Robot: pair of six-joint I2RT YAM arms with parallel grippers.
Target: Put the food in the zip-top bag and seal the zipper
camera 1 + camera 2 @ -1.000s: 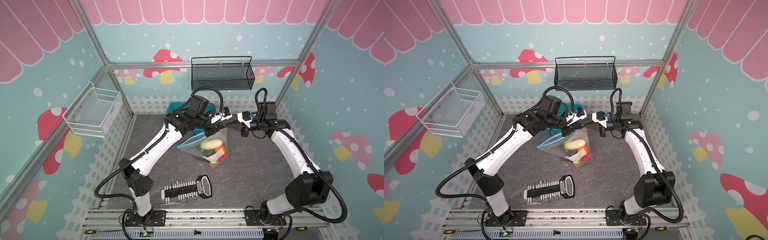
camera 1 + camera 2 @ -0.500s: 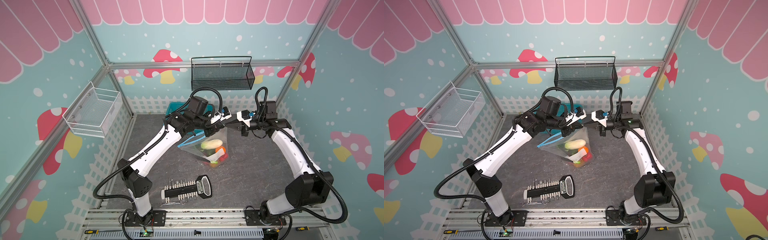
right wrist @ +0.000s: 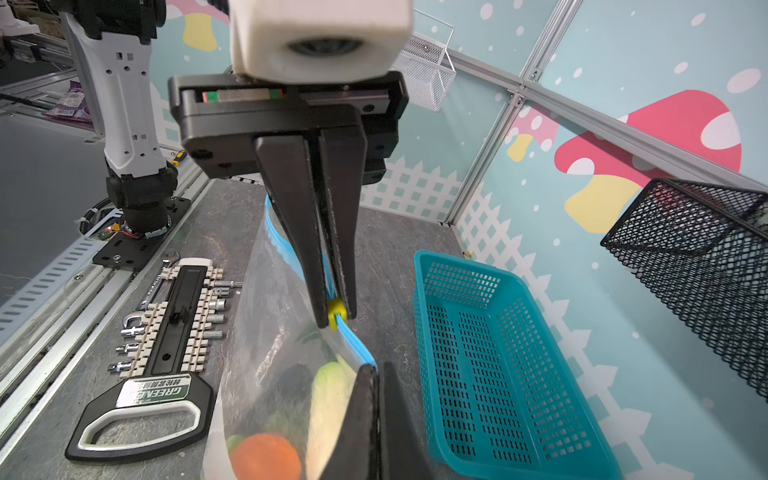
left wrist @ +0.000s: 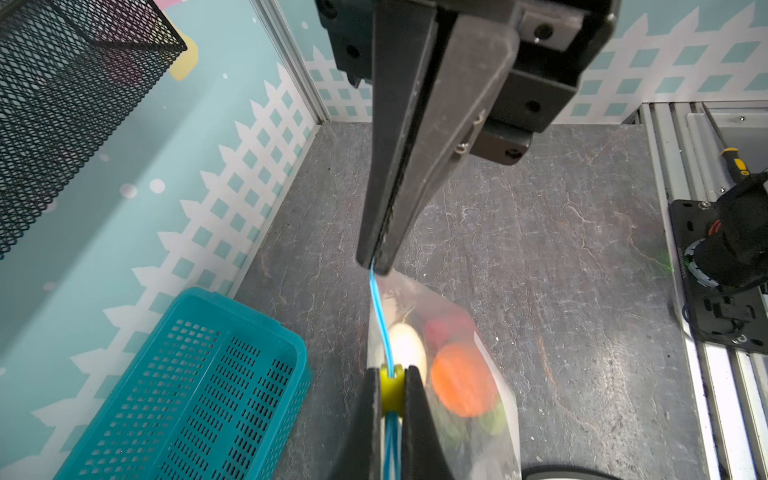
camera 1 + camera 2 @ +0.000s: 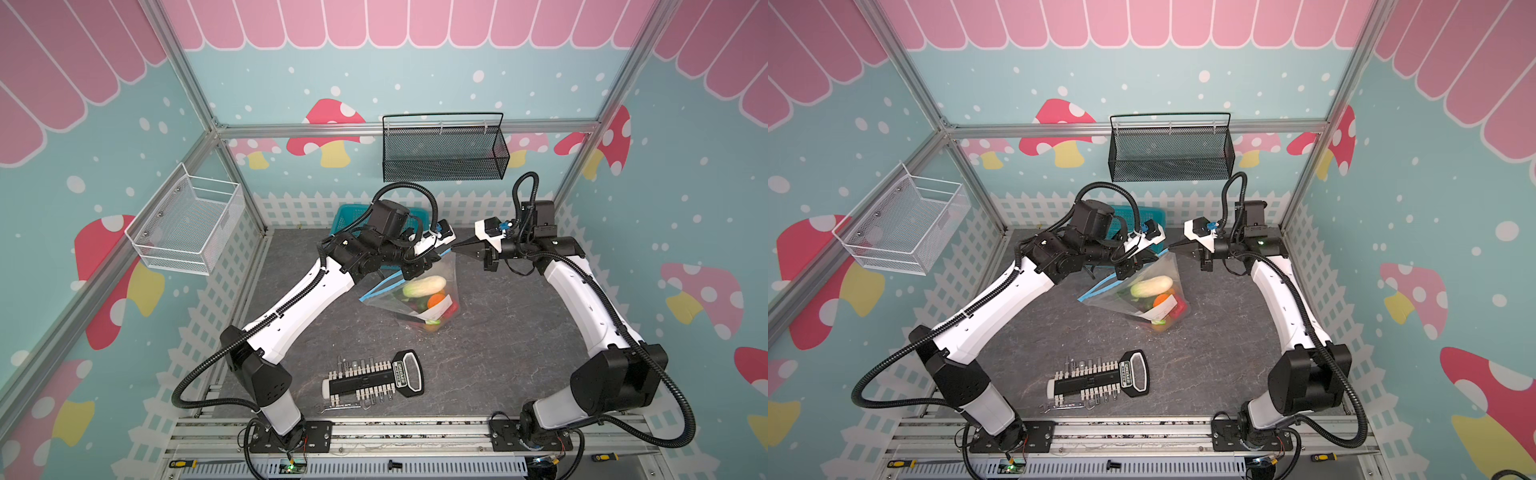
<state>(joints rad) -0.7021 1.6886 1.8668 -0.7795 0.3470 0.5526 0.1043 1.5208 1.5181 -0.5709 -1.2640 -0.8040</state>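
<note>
The clear zip-top bag hangs between my two grippers, its bottom on the table. The food inside shows through: a long white-green vegetable, an orange piece, and red and green bits. My left gripper is shut on the yellow tab of the light-blue zipper. A short way along the strip, my right gripper is shut on the zipper's end at the bag's corner. In both top views the gripper tips are a little way apart above the bag.
A teal lattice basket stands at the back wall behind the left arm. A socket tool set with a black handle lies near the front edge. A black wire basket and a white one hang on the walls.
My left arm has drawn back slightly to the left, still holding the yellow tab. The right arm and the bag's hang look unchanged.
</note>
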